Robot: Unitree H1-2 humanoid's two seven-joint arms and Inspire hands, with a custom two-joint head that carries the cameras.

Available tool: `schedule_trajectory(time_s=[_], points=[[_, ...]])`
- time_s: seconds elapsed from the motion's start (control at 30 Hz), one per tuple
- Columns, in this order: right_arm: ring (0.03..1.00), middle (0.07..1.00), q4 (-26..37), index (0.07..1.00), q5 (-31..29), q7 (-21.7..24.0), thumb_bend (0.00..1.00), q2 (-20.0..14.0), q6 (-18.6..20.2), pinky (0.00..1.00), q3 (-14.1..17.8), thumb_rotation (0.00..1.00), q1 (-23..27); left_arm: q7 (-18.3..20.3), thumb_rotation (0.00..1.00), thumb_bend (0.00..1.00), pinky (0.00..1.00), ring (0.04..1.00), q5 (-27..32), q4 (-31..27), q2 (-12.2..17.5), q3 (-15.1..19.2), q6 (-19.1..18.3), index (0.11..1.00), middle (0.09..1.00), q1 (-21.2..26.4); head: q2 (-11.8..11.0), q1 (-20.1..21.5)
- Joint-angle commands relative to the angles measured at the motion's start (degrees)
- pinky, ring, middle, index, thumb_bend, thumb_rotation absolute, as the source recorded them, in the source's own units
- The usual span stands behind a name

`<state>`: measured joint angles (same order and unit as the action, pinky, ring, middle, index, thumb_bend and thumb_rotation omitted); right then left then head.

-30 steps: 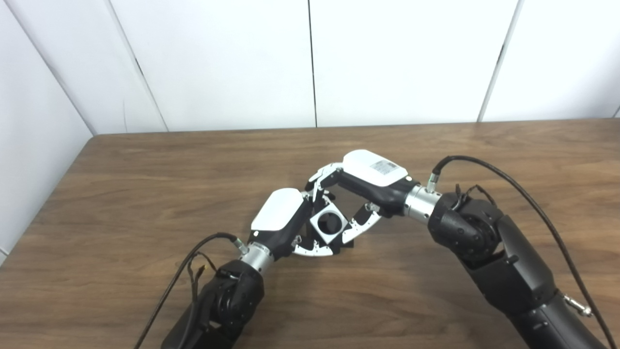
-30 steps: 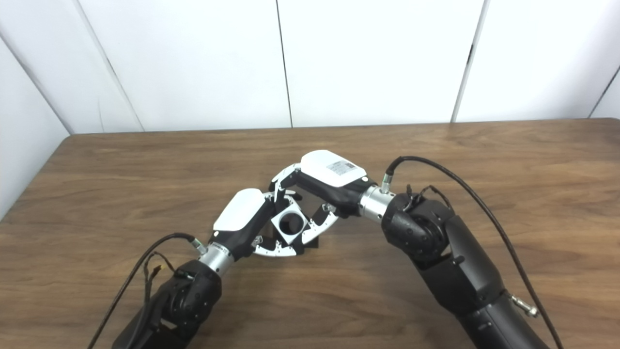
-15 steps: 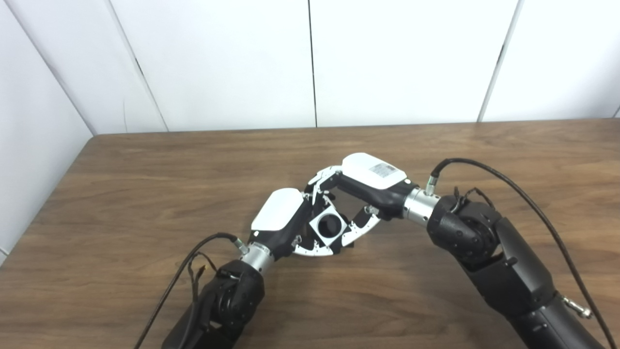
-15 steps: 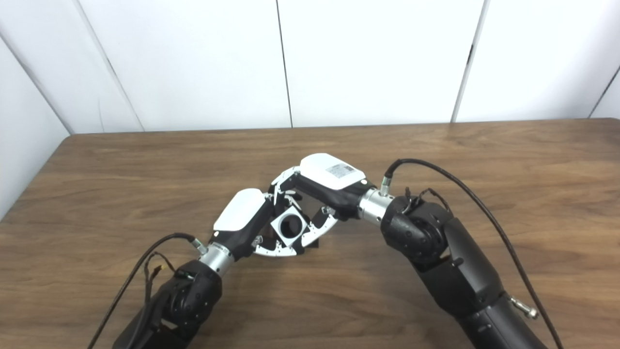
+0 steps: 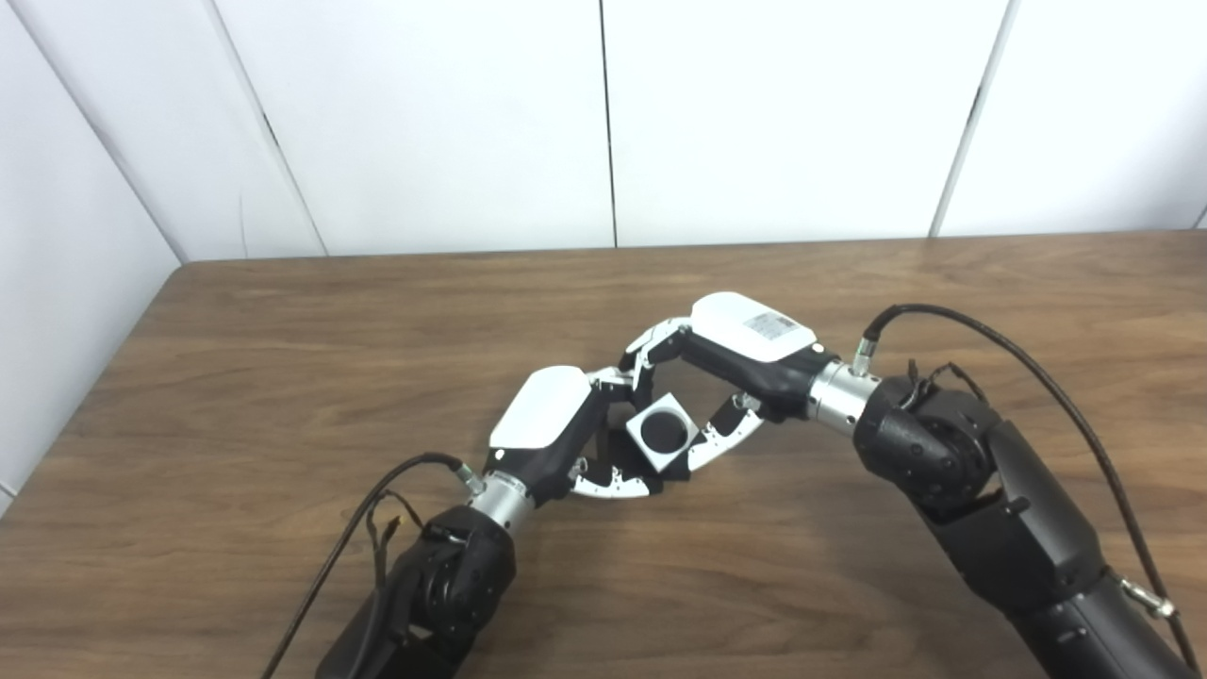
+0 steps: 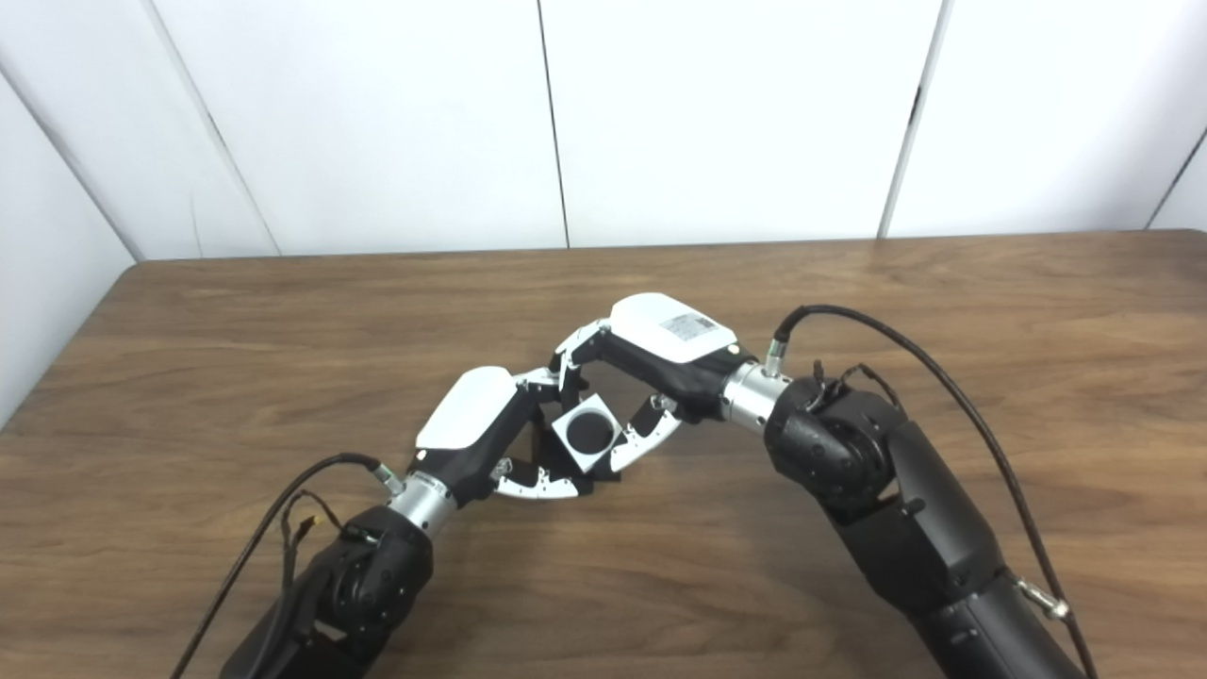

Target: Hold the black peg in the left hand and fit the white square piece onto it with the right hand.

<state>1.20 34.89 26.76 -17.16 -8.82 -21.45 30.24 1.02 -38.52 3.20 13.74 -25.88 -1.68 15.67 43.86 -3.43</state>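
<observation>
Brown wood grain runs across the table [image 5: 283, 358], whose far edge meets a white panelled wall [image 5: 603, 113]. Both arms come in over the near edge and their hands meet a little toward the near side of the table's middle.

The left hand [image 5: 552, 424] has its white back up and its fingers [image 5: 613, 486] curled forward and under, toward the right hand. Something dark sits inside that curl, but most of it is hidden, so the black peg cannot be made out clearly; only a dark round shape fills the hole of the white piece. Whether the left hand is actually clamped on the peg cannot be told from these views.

The right hand [image 6: 660, 344] reaches in from the right, white back up, with its fingers on the far side and its thumb [image 6: 646, 443] on the near side of the white square piece [image 5: 663, 432]. It pinches that piece between them. The piece is tilted, one corner pointing toward the far edge, its round hole [image 6: 590, 430] facing up and showing black inside. It lies just beside the left hand's fingertips, between the two hands, above the table surface.

A black cable [image 5: 1000, 358] loops off the right wrist, and another [image 5: 368, 509] trails from the left wrist.
</observation>
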Motion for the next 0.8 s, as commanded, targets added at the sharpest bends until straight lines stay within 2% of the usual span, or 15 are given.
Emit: schedule_trajectory(time_s=[0.0, 0.37, 0.77], points=[[0.819, 0.765, 1.11, 0.480, -0.42, -1.60, 0.52, -0.95, -0.22, 0.72, 1.52, 0.14, 1.95, 5.53, 0.09, 0.51, 0.60, 0.749, -0.30, 2.19, 0.29, -2.07, -1.73, 0.491, 0.800, -2.08, 0.03, -0.07], [0.816, 0.760, -1.93, 0.480, 0.63, -3.21, 0.52, -0.29, -0.99, 0.71, 0.37, 0.14, 0.51, 5.10, 0.09, 0.51, 0.60, 0.742, -0.61, 1.81, -0.28, -2.12, -2.13, 0.490, 0.798, -2.12, 0.40, -0.53], [0.822, 0.766, -6.92, 0.481, 2.83, -8.47, 0.52, 0.60, -1.39, 0.72, -1.89, 0.14, -2.13, 5.19, 0.09, 0.51, 0.62, 0.760, -0.31, 1.58, -0.77, -2.02, -2.84, 0.490, 0.802, -2.25, 0.56, -1.05]])
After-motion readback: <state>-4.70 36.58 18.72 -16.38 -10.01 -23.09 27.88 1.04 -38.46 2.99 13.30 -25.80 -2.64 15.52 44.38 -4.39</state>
